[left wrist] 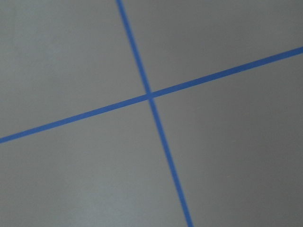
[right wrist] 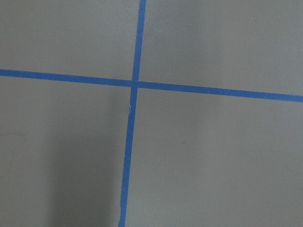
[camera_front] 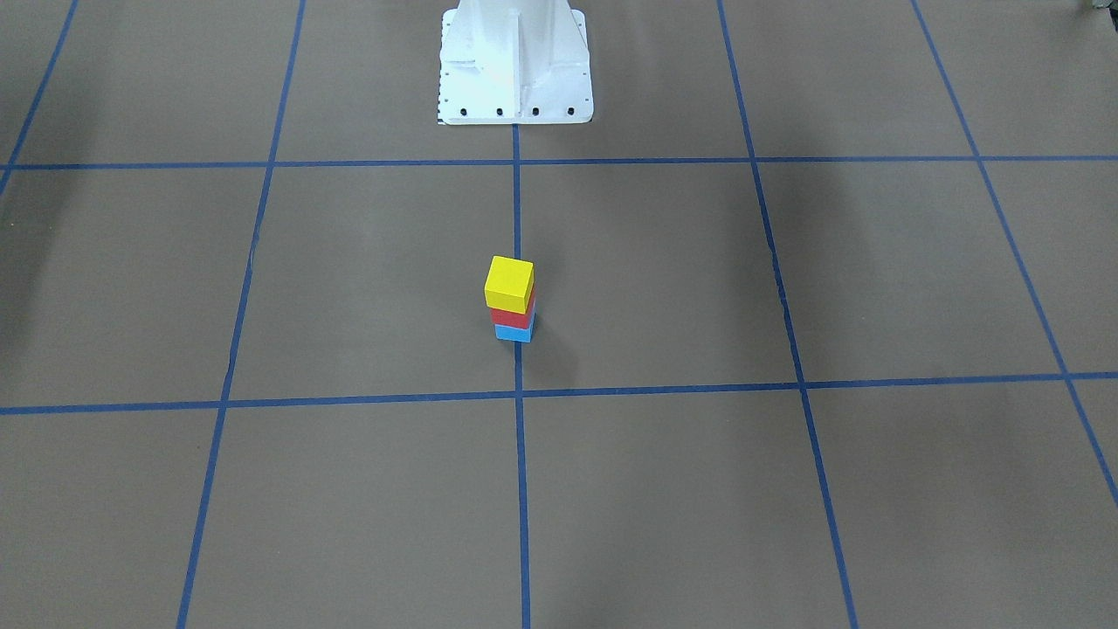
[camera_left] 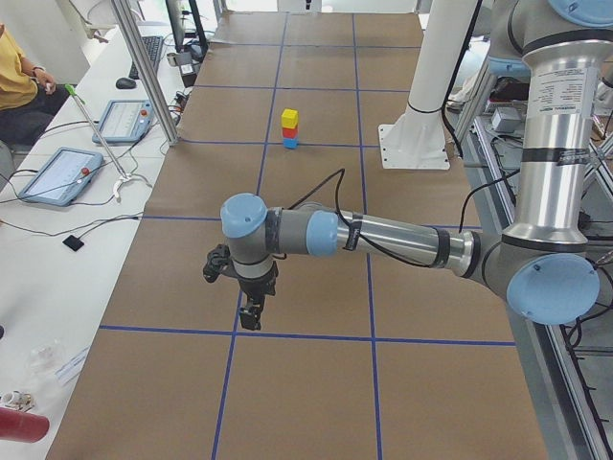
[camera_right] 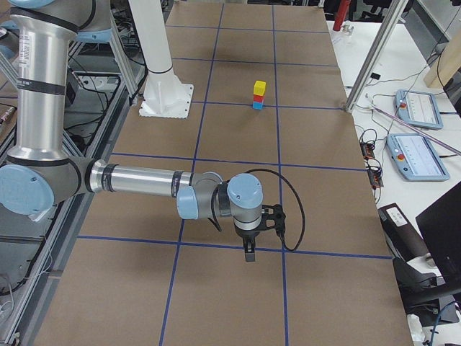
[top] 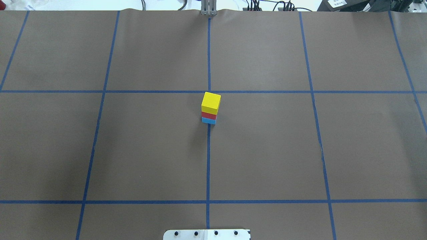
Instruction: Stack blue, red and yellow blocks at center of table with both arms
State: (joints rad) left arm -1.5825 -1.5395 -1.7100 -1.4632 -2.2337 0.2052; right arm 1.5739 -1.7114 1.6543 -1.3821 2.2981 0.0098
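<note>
You have all 3 cubes stacked in 1 column: the blue block sits on the table, the red block rests on it, and the yellow block is on top. The stack stands upright on the centre tape line, between the 2 cross lines, in front of the white pedestal. Nothing touches it.

Both arms are well apart from the stack, and neither shows in your overhead or front-facing view. In the left side view the left gripper points down over the table just beside a tape crossing. In the right side view the right gripper hangs the same way just above a cross line. These side views are the only ones that show the fingers, so you cannot tell from them how far either pair is spread. No block is seen at either one. Each wrist camera shows only bare brown surface and 1 crossing of blue tape.

For writing, there is a white label with dark print on the left arm's upright tube, and a like label on the right arm's; the print is too small to read. Teach pendants with lit screens lie on the side bench, their text illegible too. A seated person in a yellow top shows at that bench's far end.
</note>
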